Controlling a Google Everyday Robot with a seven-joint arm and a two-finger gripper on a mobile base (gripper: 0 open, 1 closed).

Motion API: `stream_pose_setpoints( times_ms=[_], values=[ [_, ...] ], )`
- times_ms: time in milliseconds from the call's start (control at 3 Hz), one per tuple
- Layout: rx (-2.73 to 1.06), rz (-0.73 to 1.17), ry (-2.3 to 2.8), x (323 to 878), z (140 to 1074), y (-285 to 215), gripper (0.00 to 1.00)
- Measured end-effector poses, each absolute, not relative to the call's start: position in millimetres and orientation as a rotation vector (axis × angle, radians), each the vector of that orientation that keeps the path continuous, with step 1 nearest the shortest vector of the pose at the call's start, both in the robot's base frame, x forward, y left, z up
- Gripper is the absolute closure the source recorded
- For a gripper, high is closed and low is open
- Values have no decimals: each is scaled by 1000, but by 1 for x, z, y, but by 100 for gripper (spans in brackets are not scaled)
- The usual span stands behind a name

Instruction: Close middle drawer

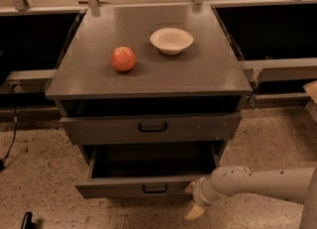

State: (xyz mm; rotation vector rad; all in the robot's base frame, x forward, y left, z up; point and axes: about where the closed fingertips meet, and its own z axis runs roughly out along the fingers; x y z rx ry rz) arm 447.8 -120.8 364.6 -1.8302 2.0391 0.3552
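The gripper (192, 200), jaws apart and holding nothing, sits at 5 o'clock by the right end of the pulled-out middle drawer (119, 189), evidently placed to push it shut.

The middle drawer (114, 190) stands pulled well out below the speckled upper drawer (198, 129), its deep box open. The gripper (192, 200) is at the right end of the middle drawer's front. On the counter (198, 74), a red apple (123, 58) and a white bowl (171, 40) sit near each other.
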Motion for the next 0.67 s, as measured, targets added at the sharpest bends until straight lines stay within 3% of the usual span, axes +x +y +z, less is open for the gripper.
stream_pose_setpoints(
  times_ms=[667],
  values=[
    [-1830, 355, 2039, 448, 365, -121, 0]
  ],
)
